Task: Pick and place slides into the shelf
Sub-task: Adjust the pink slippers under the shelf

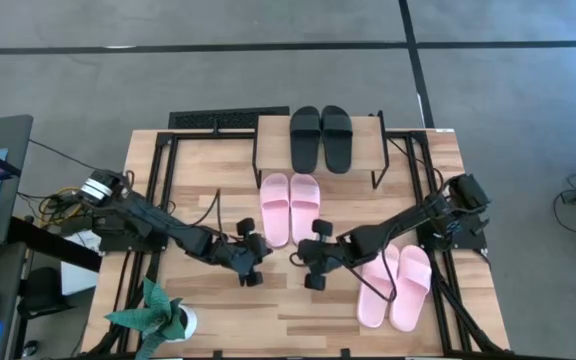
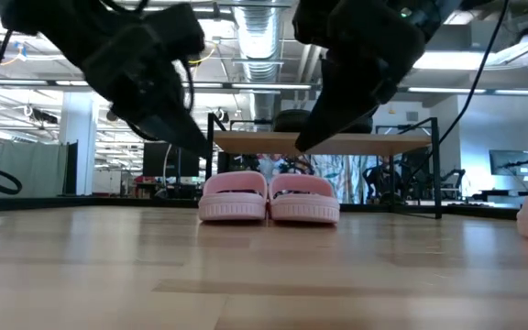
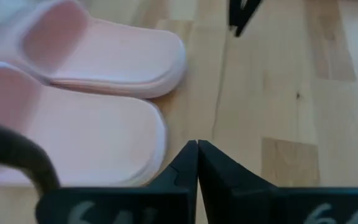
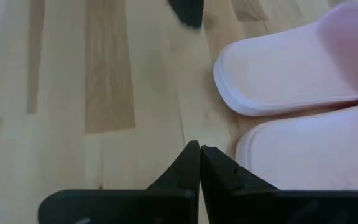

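Observation:
One pale pink pair of slides [image 1: 290,207] lies mid-table, soles down, heels toward the near edge, toes at the front of the shelf [image 1: 320,170]. The black pair [image 1: 320,138] rests on the shelf's plank top [image 2: 337,143]. A second pink pair [image 1: 396,283] lies on the table's right near part. My left gripper [image 1: 265,254] hovers shut just near-left of the middle pair's heels [image 3: 104,143]. My right gripper [image 1: 298,256] hovers shut just near-right of them [image 4: 303,149]. The two grippers point at each other, raised off the tabletop [image 2: 204,147] [image 2: 301,145].
A potted green plant [image 1: 158,315] stands at the near left corner. A flat black object [image 1: 213,121] lies at the far edge, left of the shelf. Black frame rails [image 1: 163,190] run along both table sides. Bare wood [image 1: 288,315] lies near of the grippers.

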You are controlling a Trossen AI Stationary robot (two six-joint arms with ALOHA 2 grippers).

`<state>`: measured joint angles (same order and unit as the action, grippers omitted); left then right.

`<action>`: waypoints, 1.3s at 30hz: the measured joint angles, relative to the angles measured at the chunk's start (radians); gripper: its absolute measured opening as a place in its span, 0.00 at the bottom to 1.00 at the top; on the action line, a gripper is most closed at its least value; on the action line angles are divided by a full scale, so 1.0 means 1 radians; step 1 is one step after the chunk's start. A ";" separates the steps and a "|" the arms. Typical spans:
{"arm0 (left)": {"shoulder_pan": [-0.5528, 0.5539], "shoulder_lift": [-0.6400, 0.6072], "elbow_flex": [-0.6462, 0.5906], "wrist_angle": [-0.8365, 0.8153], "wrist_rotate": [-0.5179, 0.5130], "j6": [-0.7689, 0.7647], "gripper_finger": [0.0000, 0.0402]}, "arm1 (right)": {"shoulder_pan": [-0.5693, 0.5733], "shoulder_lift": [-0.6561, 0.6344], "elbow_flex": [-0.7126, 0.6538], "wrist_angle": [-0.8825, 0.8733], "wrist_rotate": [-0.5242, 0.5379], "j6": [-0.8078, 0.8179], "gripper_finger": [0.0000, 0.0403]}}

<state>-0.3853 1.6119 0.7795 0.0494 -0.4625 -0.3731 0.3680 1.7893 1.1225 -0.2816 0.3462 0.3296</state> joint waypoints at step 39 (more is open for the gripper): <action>0.074 0.125 0.001 0.136 0.064 0.076 0.00 | -0.040 -0.002 -0.278 0.394 0.029 0.164 0.00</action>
<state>-0.3112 1.7367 0.7803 0.1856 -0.3988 -0.2974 0.3284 1.7878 0.8440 0.1120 0.3750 0.4938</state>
